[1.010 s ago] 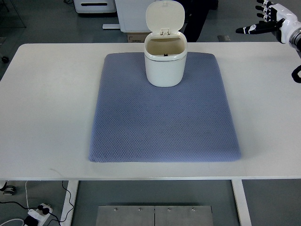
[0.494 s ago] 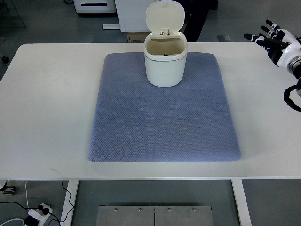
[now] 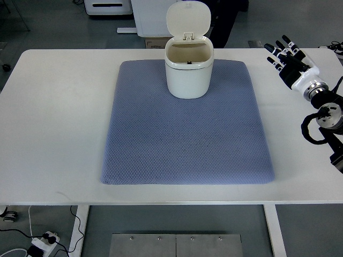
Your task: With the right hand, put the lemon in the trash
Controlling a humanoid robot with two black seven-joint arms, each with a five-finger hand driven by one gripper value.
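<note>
A white trash bin [image 3: 188, 67] stands upright at the back of the blue mat [image 3: 185, 131], with its lid flipped up and its mouth uncovered. No lemon shows anywhere in the top view. My right hand [image 3: 285, 55] hovers over the table's back right part, well to the right of the bin. Its fingers [image 3: 275, 49] are spread and hold nothing. The right forearm runs off toward the picture's right edge.
The white table [image 3: 53, 118] carries only the mat and the bin. Behind its far edge sit a cardboard box [image 3: 155, 42] and white equipment [image 3: 109, 6]. Cables and a power strip [image 3: 42, 243] lie on the floor at the lower left.
My right hand has come down and leftward from the top right corner onto the area over the table. Its fingers have stayed spread. The bin has not moved.
</note>
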